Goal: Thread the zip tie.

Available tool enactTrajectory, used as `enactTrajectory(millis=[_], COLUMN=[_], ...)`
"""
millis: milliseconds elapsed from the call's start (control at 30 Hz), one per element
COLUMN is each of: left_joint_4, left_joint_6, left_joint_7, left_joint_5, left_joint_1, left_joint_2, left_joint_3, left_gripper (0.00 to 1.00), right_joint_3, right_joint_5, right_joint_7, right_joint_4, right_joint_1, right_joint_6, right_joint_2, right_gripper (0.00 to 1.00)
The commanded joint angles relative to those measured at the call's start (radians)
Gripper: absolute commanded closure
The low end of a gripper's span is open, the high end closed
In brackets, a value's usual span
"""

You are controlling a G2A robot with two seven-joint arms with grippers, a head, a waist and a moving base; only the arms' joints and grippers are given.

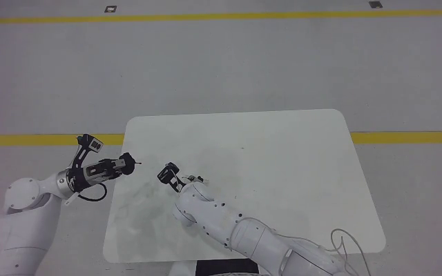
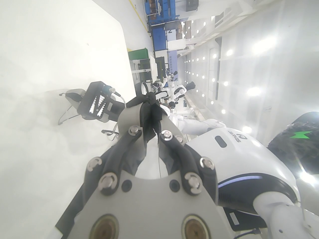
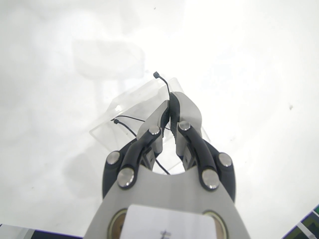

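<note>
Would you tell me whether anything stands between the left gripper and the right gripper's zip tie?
Yes: the right arm's own black wrist camera stands between the left gripper and the zip tie pinched in the right gripper.

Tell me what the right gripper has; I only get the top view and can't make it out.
Observer: The right gripper is shut on a black zip tie, head poking past the fingertips.
Operator: Anything under it?
Observer: A clear plastic tray on the table, a second zip tie lying in it.
Operator: And the other arm?
Observer: The left gripper is shut on a thin dark strand, perhaps another tie, and apart from the right one.
</note>
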Motion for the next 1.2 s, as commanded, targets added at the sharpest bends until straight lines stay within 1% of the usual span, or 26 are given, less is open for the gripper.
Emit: enactTrajectory(millis=[0, 133, 233, 333, 467, 500, 567, 600, 667, 733, 767, 800, 1167], left_joint_4=[0.0, 0.0, 0.0, 0.0, 0.0, 0.0, 0.0, 0.0, 0.0, 0.0, 0.0, 0.0, 0.0], left_joint_6=[0.0, 0.0, 0.0, 0.0, 0.0, 0.0, 0.0, 0.0, 0.0, 0.0, 0.0, 0.0, 0.0], left_joint_7=[0.0, 0.0, 0.0, 0.0, 0.0, 0.0, 0.0, 0.0, 0.0, 0.0, 0.0, 0.0, 0.0], left_joint_5=[0.0, 0.0, 0.0, 0.0, 0.0, 0.0, 0.0, 0.0, 0.0, 0.0, 0.0, 0.0, 0.0], left_joint_1=[0.0, 0.0, 0.0, 0.0, 0.0, 0.0, 0.0, 0.0, 0.0, 0.0, 0.0, 0.0, 0.0], left_joint_2=[0.0, 0.0, 0.0, 0.0, 0.0, 0.0, 0.0, 0.0, 0.0, 0.0, 0.0, 0.0, 0.0], left_joint_3=[0.0, 0.0, 0.0, 0.0, 0.0, 0.0, 0.0, 0.0, 0.0, 0.0, 0.0, 0.0, 0.0], left_gripper=[1.0, 1.0, 1.0, 1.0, 1.0, 1.0, 1.0, 1.0, 1.0, 1.0, 1.0, 1.0, 1.0], right_joint_3=[0.0, 0.015, 0.047, 0.079, 0.137, 0.16, 0.2, 0.23, 0.279, 0.33, 0.349, 0.354, 0.354], right_joint_5=[0.0, 0.0, 0.0, 0.0, 0.0, 0.0, 0.005, 0.015, 0.051, 0.101, 0.116, 0.119, 0.119], right_joint_7=[0.0, -0.009, -0.018, -0.026, -0.054, -0.066, -0.102, -0.132, -0.195, -0.26, -0.293, -0.302, -0.302], right_joint_4=[-0.008, -0.068, -0.143, -0.23, -0.361, -0.401, -0.469, -0.509, -0.565, -0.607, -0.62, -0.623, -0.623], right_joint_1=[-0.004, -0.035, -0.073, -0.116, -0.191, -0.219, -0.268, -0.302, -0.351, -0.397, -0.413, -0.418, -0.418], right_joint_6=[0.005, -0.003, -0.034, -0.059, -0.114, -0.136, -0.175, -0.208, -0.267, -0.349, -0.371, -0.377, -0.377], right_joint_2=[0.002, 0.016, 0.04, 0.073, 0.123, 0.138, 0.159, 0.172, 0.19, 0.208, 0.214, 0.216, 0.216], right_gripper=[1.0, 1.0, 1.0, 1.0, 1.0, 1.0, 1.0, 1.0, 1.0, 1.0, 1.0, 1.0, 1.0])
